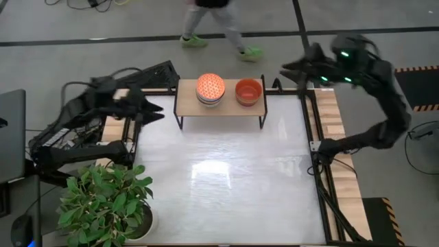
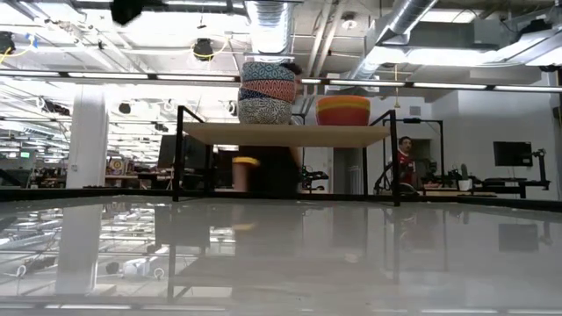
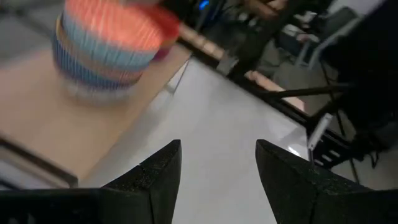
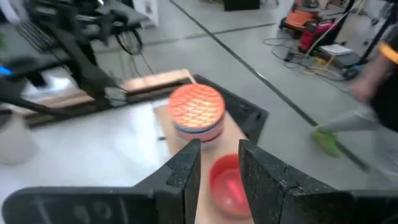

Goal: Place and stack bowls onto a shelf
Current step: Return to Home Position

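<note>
Lengthwise left-to-right, shelf (image 1: 221,110) under upright stacked bowls (image 1: 210,88)

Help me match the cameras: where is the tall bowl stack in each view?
High view: the tall stack sits left on the shelf.
Low view: stack left on the plank.
Left wrist view: stack ahead, on the plank.
Right wrist view: stack ahead, mid-picture.
Shared landmark: the shelf's wood plank.

No text, label, brand, number or sign can be read in any view.
The bowls (image 1: 210,88) on the shelf (image 1: 188,106) carry printed patterns only, with no lettering to make out.
The dark monitor (image 2: 512,154) in the room beyond the desk (image 2: 281,254), seen in the low view, is too small to read.
</note>
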